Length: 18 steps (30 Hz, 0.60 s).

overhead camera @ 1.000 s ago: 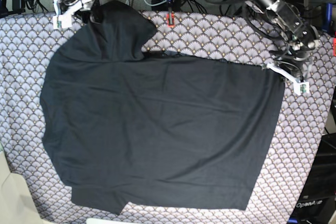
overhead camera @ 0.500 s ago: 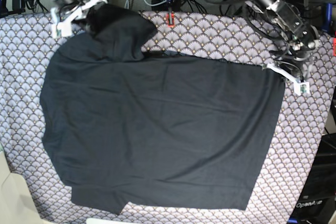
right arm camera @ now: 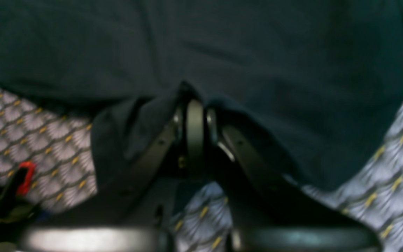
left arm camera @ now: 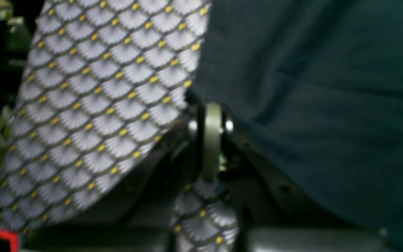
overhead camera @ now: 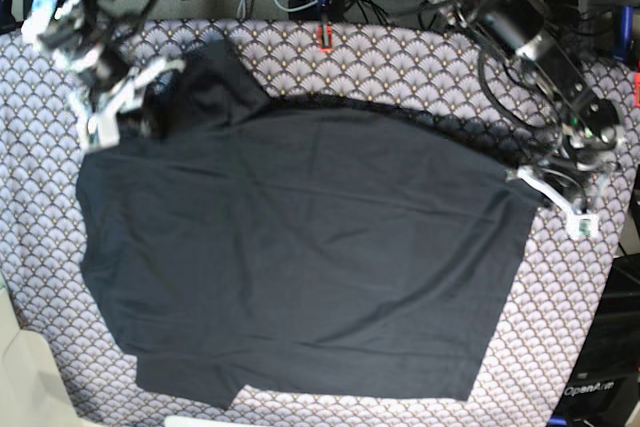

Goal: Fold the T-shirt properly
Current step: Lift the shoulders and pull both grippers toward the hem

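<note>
The tablecloth (overhead camera: 420, 67), grey with a scallop print, is spread over the whole table. Most of it is covered by the shirt (overhead camera: 300, 257), which is laid flat and wrinkled across the middle, its far edge running from the upper left to the right side. One sleeve at the far left corner is bunched and sticks out past the shirt's far edge. A second sleeve is seen at the near edge, lying flat.

The right arm's gripper (overhead camera: 125, 107) is found at the far left corner of the shirt, at the bunched sleeve. In the right wrist view, the right gripper (right arm camera: 194, 105) is seen closed with dark cloth (right arm camera: 222, 52) gathered around and between its fingers, so the sleeve fabric is held. The cloth is pulled into a small peak at the fingertips.

The left arm's gripper (overhead camera: 560, 192) is set at the right corner of the shirt, over the edge where cloth meets tablecloth. In the left wrist view, the left gripper (left arm camera: 210, 112) is seen drawn together at the shirt's edge (left arm camera: 310, 87), with the corner of the fabric pinched at its tips and the tablecloth (left arm camera: 100, 105) beside it.

A small red clamp (overhead camera: 324, 39) is fixed at the table's far edge.
</note>
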{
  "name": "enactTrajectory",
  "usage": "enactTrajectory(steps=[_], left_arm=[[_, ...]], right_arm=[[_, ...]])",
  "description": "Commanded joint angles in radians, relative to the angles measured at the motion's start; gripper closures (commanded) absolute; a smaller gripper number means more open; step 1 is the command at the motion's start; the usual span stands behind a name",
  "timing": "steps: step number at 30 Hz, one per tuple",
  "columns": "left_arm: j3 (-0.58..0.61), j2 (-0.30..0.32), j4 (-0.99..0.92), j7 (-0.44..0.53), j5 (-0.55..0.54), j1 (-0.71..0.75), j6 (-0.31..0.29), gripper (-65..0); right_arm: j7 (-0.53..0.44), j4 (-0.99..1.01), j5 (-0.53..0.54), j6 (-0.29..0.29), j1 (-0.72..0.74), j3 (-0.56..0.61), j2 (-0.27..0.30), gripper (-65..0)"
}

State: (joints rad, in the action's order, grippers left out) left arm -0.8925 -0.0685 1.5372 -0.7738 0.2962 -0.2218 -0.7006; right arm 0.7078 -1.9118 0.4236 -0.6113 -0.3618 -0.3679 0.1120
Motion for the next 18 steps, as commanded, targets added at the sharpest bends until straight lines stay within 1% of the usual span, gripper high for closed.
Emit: enactTrajectory(steps=[1, 3, 5, 9, 12, 15, 18], left_arm=[[0.005, 0.012, 0.018, 0.026, -0.016, -0.034, 0.002, 0.0], [0.006, 0.025, 0.015, 0.021, -0.016, -0.060, 0.002, 0.0], [0.006, 0.031, -0.016, 0.020, -0.016, -0.087, 0.002, 0.0], [0.006, 0.045, -0.108, 0.020, -0.016, -0.143, 0.002, 0.0], [0.011, 0.057, -0.177, 0.024, -0.016, -0.166, 0.002, 0.0], [0.048, 0.063, -0.246, 0.033, -0.016, -0.186, 0.002, 0.0], [0.057, 0.078, -0.309, 0.033, -0.016, -0.235, 0.002, 0.0]], right_arm=[[-0.009, -0.016, 0.016, -0.003, 0.039, -0.004, 0.018, 0.0], [0.031, -0.012, 0.016, -0.003, 0.099, -0.004, 0.045, 0.0], [0.062, 0.004, 0.016, -0.003, 0.154, -0.004, 0.061, 0.0], [0.097, 0.074, 0.016, -0.003, 0.255, -0.004, 0.094, 0.0], [0.097, 0.142, 0.016, -0.003, 0.310, -0.001, 0.116, 0.0], [0.083, 0.225, 0.016, -0.003, 0.367, 0.002, 0.139, 0.0], [0.080, 0.326, 0.016, -0.003, 0.445, 0.005, 0.156, 0.0]])
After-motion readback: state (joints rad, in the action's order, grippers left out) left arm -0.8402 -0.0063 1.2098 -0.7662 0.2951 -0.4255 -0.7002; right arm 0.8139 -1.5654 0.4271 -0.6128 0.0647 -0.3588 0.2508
